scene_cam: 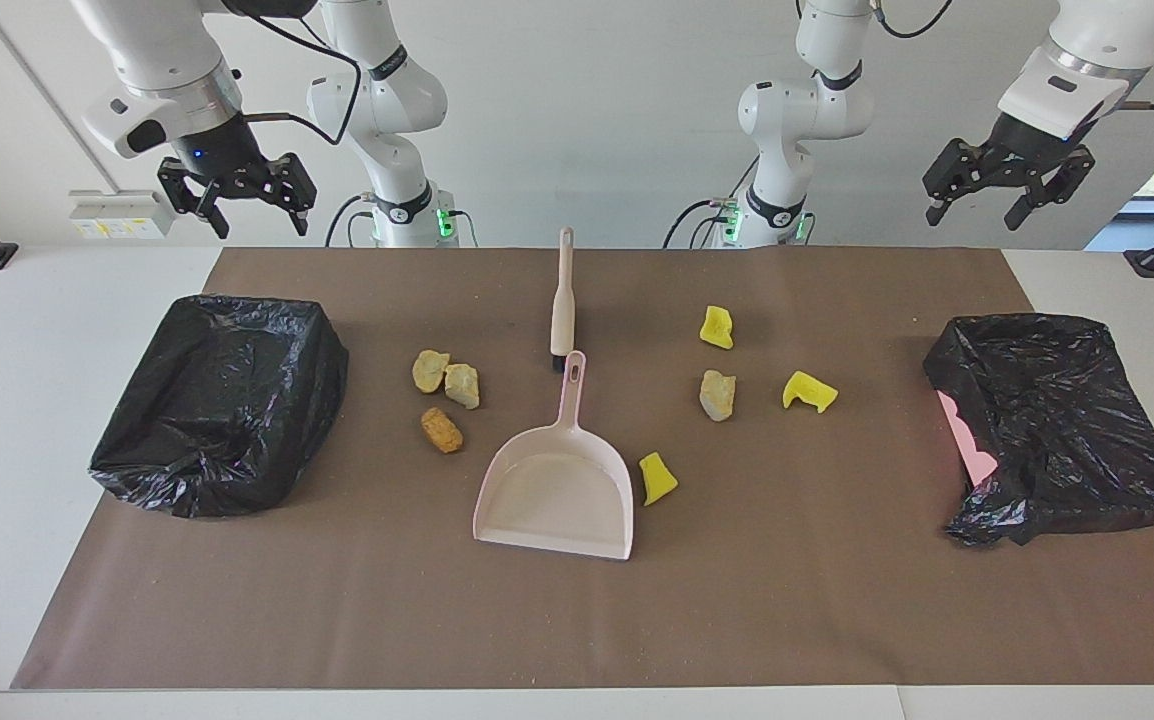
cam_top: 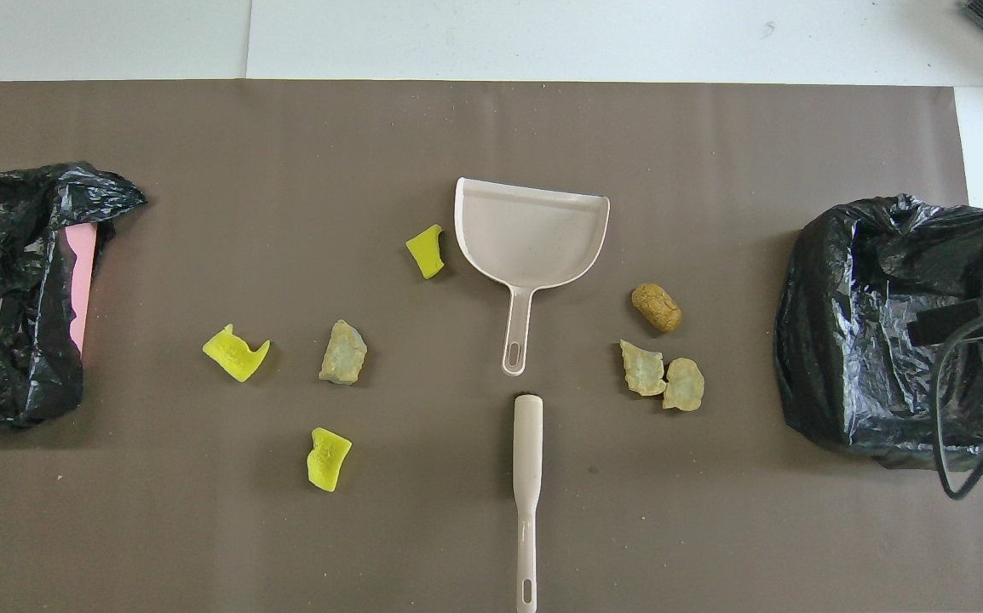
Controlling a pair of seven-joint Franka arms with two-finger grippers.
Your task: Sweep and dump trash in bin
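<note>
Trash lies on the brown mat [scene_cam: 837, 600]. Three yellow pieces [scene_cam: 716, 327] [scene_cam: 809, 391] [scene_cam: 657, 478] and one tan chunk [scene_cam: 718, 394] lie toward the left arm's end. Three tan-brown chunks [scene_cam: 430, 371] [scene_cam: 462, 386] [scene_cam: 442, 430] lie toward the right arm's end. The pale pink dustpan [scene_cam: 557, 490] [cam_top: 532, 234] lies in the middle with its handle toward the robots. The brush [scene_cam: 563, 300] [cam_top: 527, 477] lies nearer the robots, in line with it. My right gripper [scene_cam: 255, 218] and left gripper [scene_cam: 977, 212] hang high, open and empty.
A black-bagged bin [scene_cam: 222, 400] [cam_top: 892, 323] stands at the right arm's end of the mat. A second black-bagged bin [scene_cam: 1047, 420] [cam_top: 6, 289], with pink showing at its side, stands at the left arm's end. Each raised gripper is over its own bin. Fine crumbs speckle the mat.
</note>
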